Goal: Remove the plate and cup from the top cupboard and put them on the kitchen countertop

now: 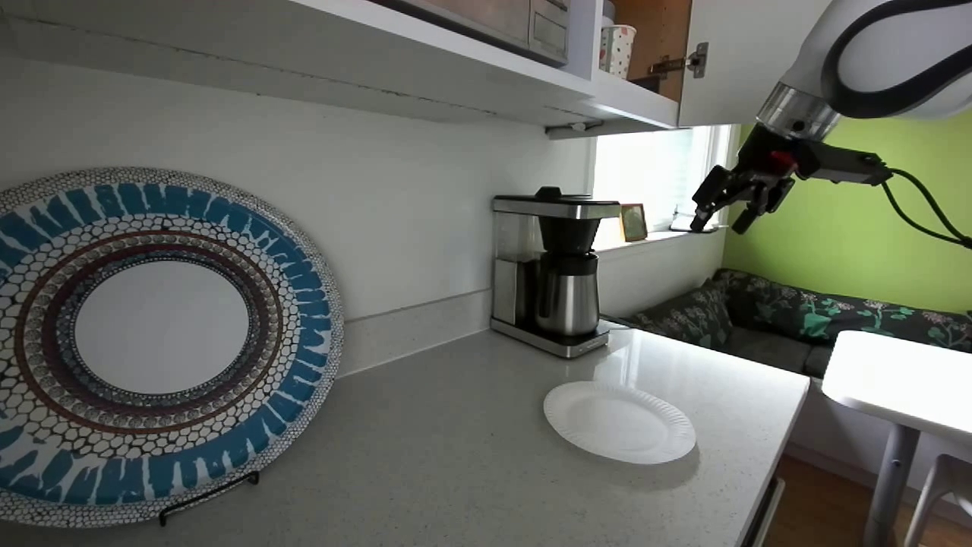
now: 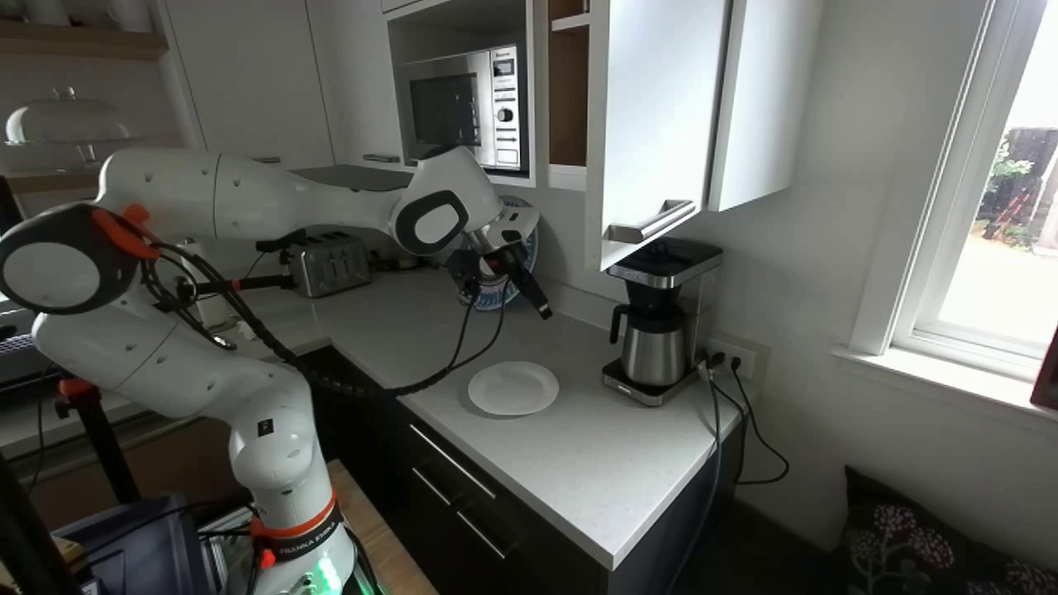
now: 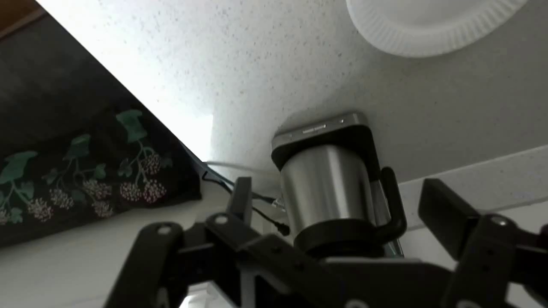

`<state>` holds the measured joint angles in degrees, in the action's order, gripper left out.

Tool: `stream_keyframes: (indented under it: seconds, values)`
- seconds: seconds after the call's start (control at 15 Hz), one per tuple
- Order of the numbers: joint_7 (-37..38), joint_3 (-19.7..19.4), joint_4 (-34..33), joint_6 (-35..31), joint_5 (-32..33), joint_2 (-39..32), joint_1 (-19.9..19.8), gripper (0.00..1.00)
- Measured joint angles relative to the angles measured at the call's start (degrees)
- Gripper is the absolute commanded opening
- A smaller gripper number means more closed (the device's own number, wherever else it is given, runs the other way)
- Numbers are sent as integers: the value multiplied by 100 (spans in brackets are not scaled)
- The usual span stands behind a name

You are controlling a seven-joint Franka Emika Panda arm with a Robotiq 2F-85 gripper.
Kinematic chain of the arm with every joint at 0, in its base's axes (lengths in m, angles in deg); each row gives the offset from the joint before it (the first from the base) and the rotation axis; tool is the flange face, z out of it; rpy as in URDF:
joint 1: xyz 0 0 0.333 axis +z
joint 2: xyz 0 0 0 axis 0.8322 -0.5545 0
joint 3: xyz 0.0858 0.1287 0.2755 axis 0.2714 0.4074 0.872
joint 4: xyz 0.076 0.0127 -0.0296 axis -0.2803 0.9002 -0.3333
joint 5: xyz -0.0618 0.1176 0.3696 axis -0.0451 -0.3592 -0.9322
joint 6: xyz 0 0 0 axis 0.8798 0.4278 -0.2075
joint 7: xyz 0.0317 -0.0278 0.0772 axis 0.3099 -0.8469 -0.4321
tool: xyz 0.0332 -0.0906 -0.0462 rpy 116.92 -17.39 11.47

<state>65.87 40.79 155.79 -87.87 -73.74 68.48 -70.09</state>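
The white plate [image 1: 619, 422] lies flat on the pale countertop [image 1: 425, 463]; it also shows in an exterior view [image 2: 514, 388] and at the top of the wrist view [image 3: 428, 25]. The speckled cup [image 1: 616, 52] stands inside the top cupboard [image 1: 638, 105], near its bottom front; it is hidden behind the door in an exterior view and out of the wrist view. The cupboard door [image 2: 653, 107] is open. My gripper [image 1: 720, 225] is open and empty, in the air below the cupboard and above the counter, pointing downward. In the wrist view its fingers [image 3: 336, 188] are wide apart.
The coffee maker [image 1: 558, 273] with its steel carafe [image 3: 327, 188] stands against the wall beyond the plate. A large blue-rimmed plate [image 1: 304, 304] leans on a stand. A microwave [image 2: 455, 107] sits beside the cupboard. The open door's handle [image 2: 653, 221] juts out near my arm.
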Motion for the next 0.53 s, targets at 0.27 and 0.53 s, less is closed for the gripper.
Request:
stream_keyframes:
  seconds: [0.27, 0.53]
  values:
    - [12, -4, -29, -8, 6, 4, 7, 100]
    - [12, -22, -96, -10, 1, -5, 17, 100]
